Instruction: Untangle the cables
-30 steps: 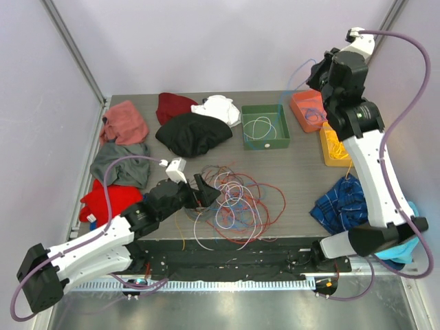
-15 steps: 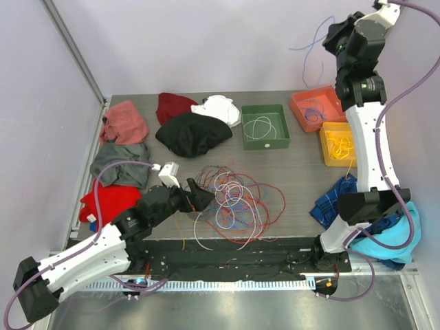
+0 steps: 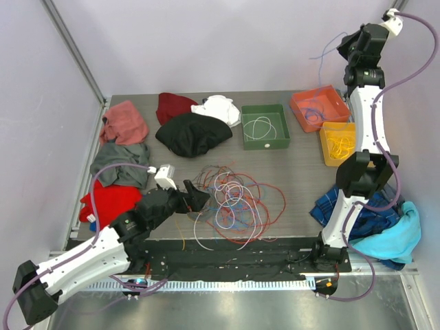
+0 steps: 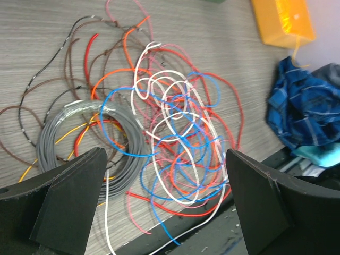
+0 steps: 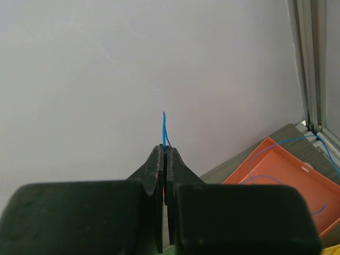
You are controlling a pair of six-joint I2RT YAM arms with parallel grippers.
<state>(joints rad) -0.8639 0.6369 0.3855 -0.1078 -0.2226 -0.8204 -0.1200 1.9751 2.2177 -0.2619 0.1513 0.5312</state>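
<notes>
Pale lilac walls enclose a dark grey wood-grain table (image 3: 302, 172). The white right arm (image 3: 364, 103) has swung well sideways over the last second. Its end effector (image 5: 163, 151) is pinched tight on a thin blue cable (image 5: 164, 125), whose slack trails down into the shallow orange plastic tray (image 5: 276, 175). That strand is now well apart from the heap, so I judge it freed (though not yet laid down). The left end effector (image 4: 164, 155) has eased back a little and hangs over the pile, spread wide with nothing held. Below it, the tangle of red, white, blue and orange cables (image 3: 237, 203) lies on the table's near middle, largely unsorted.
</notes>
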